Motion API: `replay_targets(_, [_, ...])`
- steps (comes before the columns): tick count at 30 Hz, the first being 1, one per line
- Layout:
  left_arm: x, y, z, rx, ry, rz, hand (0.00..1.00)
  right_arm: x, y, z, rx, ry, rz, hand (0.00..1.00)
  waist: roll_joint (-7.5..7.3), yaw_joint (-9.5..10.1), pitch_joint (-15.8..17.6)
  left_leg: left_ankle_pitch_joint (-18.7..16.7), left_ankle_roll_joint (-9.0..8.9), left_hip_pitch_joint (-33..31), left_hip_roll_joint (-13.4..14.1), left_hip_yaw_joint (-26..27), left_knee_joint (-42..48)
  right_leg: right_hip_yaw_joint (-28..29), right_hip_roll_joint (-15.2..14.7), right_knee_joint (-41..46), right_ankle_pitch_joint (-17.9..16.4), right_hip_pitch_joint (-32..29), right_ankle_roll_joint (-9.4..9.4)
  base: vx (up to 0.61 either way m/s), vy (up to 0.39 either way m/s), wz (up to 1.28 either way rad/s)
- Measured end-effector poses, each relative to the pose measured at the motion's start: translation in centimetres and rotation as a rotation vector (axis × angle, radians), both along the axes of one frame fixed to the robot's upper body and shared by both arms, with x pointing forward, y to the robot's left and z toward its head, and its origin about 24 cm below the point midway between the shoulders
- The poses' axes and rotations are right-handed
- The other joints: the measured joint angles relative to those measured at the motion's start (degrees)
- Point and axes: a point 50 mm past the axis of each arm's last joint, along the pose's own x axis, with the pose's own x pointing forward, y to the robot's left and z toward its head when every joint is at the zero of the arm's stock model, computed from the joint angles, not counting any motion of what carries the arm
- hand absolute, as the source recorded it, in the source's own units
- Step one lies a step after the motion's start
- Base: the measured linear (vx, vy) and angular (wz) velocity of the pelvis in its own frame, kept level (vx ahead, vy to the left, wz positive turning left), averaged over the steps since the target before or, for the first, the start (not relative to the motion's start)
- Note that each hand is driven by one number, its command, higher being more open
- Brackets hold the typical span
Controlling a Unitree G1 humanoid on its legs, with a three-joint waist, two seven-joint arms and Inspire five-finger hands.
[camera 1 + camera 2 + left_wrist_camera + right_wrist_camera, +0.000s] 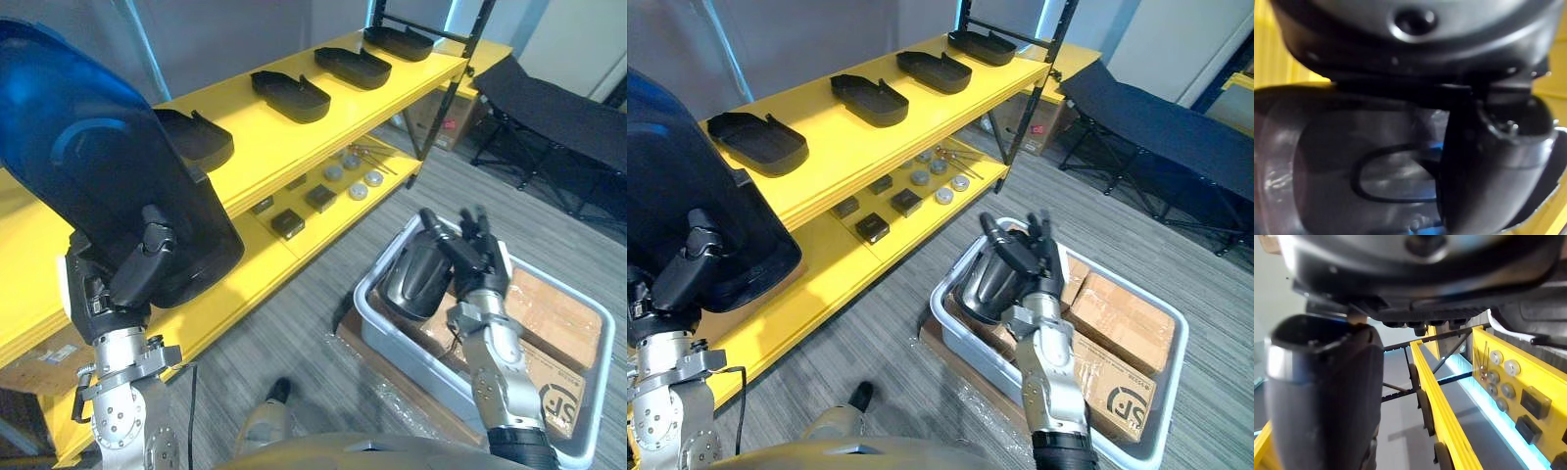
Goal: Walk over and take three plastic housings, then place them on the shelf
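**Set the left housing down flat, next in the row**

Closest to me, my left hand (137,269) has its thumb and fingers clamped on a big dark housing (108,166), tilted over the near end of the yellow shelf (274,147). I'd level it first and lower it onto bare board beside the row of housings (291,95) on top. I'd let go only once it rests.

Further out, my right hand (1034,264) is open above a second housing (988,284) in the grey bin (945,313) of cardboard boxes (1122,323). I judge it best parked there, clear of the shelf edge. Small parts (320,198) lie on the lower board.
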Motion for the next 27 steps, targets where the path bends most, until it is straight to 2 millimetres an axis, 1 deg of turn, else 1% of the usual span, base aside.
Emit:
replay_targets(1, [0.1,-0.3,0.0,0.0,-0.001,-0.02,0.0,-0.3,-0.2,-0.1,0.003,-0.003,-0.031,1.0,0.3,-0.89,1.0,0.3,2.27,0.0,0.3,5.2,0.0,-2.0,0.0,0.1,-0.4,1.3,-0.27,-0.14,-0.026,0.87])
replay_targets(2, [0.2,-0.4,-0.1,0.001,0.001,-0.033,0.0,-0.4,-0.2,-0.1,0.017,-0.019,-0.053,1.0,0.81,-1.15,2.1,-0.5,4.67,-0.3,2.5,11.9,0.8,-3.7,0.2,0.2,-0.5,2.5,-0.28,-0.11,-0.024,0.8])
replay_targets(3, [0.2,-0.5,-0.2,-0.003,0.006,-0.04,0.0,-0.4,-0.1,-0.1,0.021,-0.024,-0.063,1.0,1.13,-1.5,2.3,-0.7,4.91,-0.9,3.9,15.5,1.4,-4.7,0.4,0.2,-0.5,2.7,-0.22,-0.11,-0.045,0.89])
replay_targets(4, [0.4,-0.9,-0.5,-0.011,0.014,-0.06,0.0,-0.5,-0.1,0.0,0.022,-0.031,-0.073,1.0,1.83,-2.62,2.5,-0.6,4.99,-1.9,6.1,21.2,2.1,-7.1,0.4,0.5,-0.9,3.3,-0.02,-0.08,-0.021,0.92])
replay_targets(5, [0.6,-1.3,-0.7,-0.019,0.02,-0.083,0.0,-0.5,-0.2,0.1,0.014,-0.039,-0.077,1.0,2.37,-2.69,2.9,0.0,5.47,-1.8,7.0,24.7,1.9,-7.9,-0.1,1.8,-1.7,2.9,0.09,-0.1,-0.012,0.84])
replay_targets(6, [0.6,-1.4,-0.8,-0.023,0.024,-0.09,0.0,-0.5,-0.2,0.1,0.012,-0.042,-0.078,1.0,2.69,-2.63,3.2,0.4,5.44,-1.8,7.1,25.2,1.8,-7.7,-0.2,2.5,-2.3,2.4,0.33,-0.11,0.024,0.52])
replay_targets(7, [0.7,-1.5,-0.9,-0.027,0.028,-0.094,0.0,-0.4,-0.1,0.2,0.013,-0.048,-0.072,1.0,3.28,-2.35,3.6,1.5,5.25,-1.9,6.9,25.4,1.6,-6.3,0.0,3.9,-3.7,1.9,0.42,-0.1,0.034,0.38])
replay_targets(9, [0.5,-1.3,-0.9,-0.029,0.034,-0.076,0.0,-0.3,0.3,0.2,0.013,-0.059,-0.042,1.0,3.5,-2.2,3.8,1.6,5.22,-2.0,6.7,27.0,2.1,-3.9,-0.1,5.5,-4.8,1.1,0.14,-0.05,0.028,0.26])
replay_targets(10, [0.4,-1.1,-1.0,-0.03,0.038,-0.062,0.0,-0.1,0.6,0.4,0.011,-0.069,-0.024,1.0,3.55,-2.12,3.9,1.6,5.21,-2.0,6.6,27.5,2.7,-3.5,-0.5,6.2,-5.3,0.9,0.26,0.02,0.051,-0.02])
replay_targets(11, [0.4,-0.9,-1.0,-0.033,0.047,-0.04,0.0,0.2,1.0,0.5,-0.015,-0.074,0.003,1.0,3.38,-1.62,4.3,1.0,4.48,-2.1,6.5,28.4,4.4,-2.7,-1.4,7.5,-5.9,0.7,0.28,0.04,0.072,-0.11])
replay_targets(13, [0.4,-0.6,-1.1,-0.035,0.068,-0.016,0.0,0.7,1.4,0.8,-0.036,-0.081,0.015,1.0,2.96,-1.19,5.0,-0.6,4.42,-2.2,6.1,28.8,6.6,-2.5,-2.4,8.3,-6.8,1.2,0.93,0.06,0.081,-0.07])
replay_targets(14, [0.4,-0.3,-1.3,-0.034,0.09,-0.009,0.0,1.0,1.3,1.1,-0.046,-0.091,-0.005,1.0,2.1,-1.14,5.3,-2.1,4.81,-2.8,5.3,28.8,8.5,-2.6,-3.6,8.4,-7.3,1.7,1.34,0.07,0.092,0.09])
replay_targets(15, [0.4,-0.2,-1.3,-0.031,0.094,-0.007,0.0,1.1,1.2,1.3,-0.045,-0.099,-0.017,1.0,1.49,-1.08,5.5,-2.7,4.94,-3.1,5.0,28.8,9.4,-2.7,-4.1,8.4,-7.6,1.8,1.57,0.11,0.139,0.12])
replay_targets(16, [0.4,0.0,-1.2,-0.026,0.101,-0.005,0.0,1.4,0.9,1.7,-0.046,-0.116,-0.046,1.0,0.52,-0.86,5.3,-4.6,6.51,-4.1,4.0,29.0,12.0,-2.6,-5.3,8.4,-8.1,2.0,2.09,0.15,0.157,0.06])
replay_targets(17, [0.5,0.2,-1.2,-0.02,0.104,-0.002,0.0,1.5,0.7,2.0,-0.045,-0.132,-0.066,1.0,-0.38,-0.48,5.4,-6.8,7.41,-4.3,3.3,29.7,14.7,-2.7,-6.5,8.3,-8.6,2.9,2.91,0.24,0.184,0.04])
replay_targets(18, [0.4,0.5,-1.1,-0.006,0.111,0.003,0.0,1.4,0.5,2.1,-0.042,-0.143,-0.092,1.0,-1.39,-0.55,4.8,-10.0,6.2,-3.8,1.7,30.0,16.3,-2.2,-7.9,11.1,-8.4,4.2,3.65,0.26,0.146,0.1])
replay_targets(19, [0.6,0.7,-1.1,-0.002,0.108,0.006,0.0,1.4,0.3,2.3,-0.045,-0.152,-0.102,1.0,-1.71,-0.88,4.7,-11.0,6.36,-3.8,1.3,29.6,17.4,-1.3,-9.5,16.4,-8.1,2.5,3.05,0.29,0.159,0.44])
replay_targets(20, [1.4,0.7,-1.2,-0.006,0.105,0.001,0.0,1.4,0.2,2.4,-0.049,-0.157,-0.107,1.0,-1.99,-1.31,4.5,-11.7,6.67,-3.3,-0.1,28.0,17.1,2.3,-11.6,27.5,-3.8,-3.3,0.94,0.23,0.148,0.51])
replay_targets(21, [1.7,0.8,-1.1,-0.004,0.104,-0.002,0.0,1.5,0.1,2.4,-0.049,-0.159,-0.111,1.0,-2.16,-1.44,4.5,-11.8,6.81,-2.6,-0.4,27.7,16.3,3.9,-12.1,31.7,-0.5,-5.7,-0.14,0.27,0.201,0.5])
replay_targets(22, [1.9,0.9,-0.8,0.011,0.099,0.0,0.0,1.7,0.2,2.5,-0.056,-0.161,-0.106,1.0,-2.41,-2.03,4.5,-12.0,7.14,-0.5,-0.9,26.5,14.0,7.0,-12.3,38.1,6.9,-9.3,-0.82,0.29,0.171,0.4])
replay_targets(23, [2.2,1.1,-0.4,0.043,0.095,0.011,0.0,2.0,0.4,2.5,-0.081,-0.162,-0.088,1.0,-2.67,-2.72,4.4,-12.0,8.07,1.4,-1.3,25.3,12.3,8.7,-11.8,42.3,5.7,-11.6,-1.05,0.3,0.139,0.4])
replay_targets(24, [2.5,1.1,-0.2,0.053,0.091,0.015,0.0,2.1,0.4,2.6,-0.084,-0.169,-0.077,1.0,-2.6,-2.8,4.4,-12.1,8.44,2.4,-1.3,24.7,11.6,8.9,-11.2,42.9,3.5,-12.3,-1.12,0.42,0.115,0.7])
replay_targets(25, [3.1,1.0,0.4,0.056,0.059,0.018,0.0,2.1,0.6,2.9,-0.092,-0.195,-0.044,1.0,-2.16,-3.67,4.5,-11.9,8.13,5.1,-1.1,22.4,10.1,8.5,-8.0,38.0,-1.0,-12.9,-1.37,0.36,0.065,0.66])
replay_targets(27, [3.5,0.9,1.0,0.058,0.031,0.017,0.0,2.1,0.6,3.2,-0.101,-0.214,-0.026,1.0,-2.1,-4.51,4.5,-12.1,7.97,6.1,-1.0,20.5,9.5,9.4,-5.6,31.6,-2.5,-13.2,-1.86,0.29,0.002,0.77])
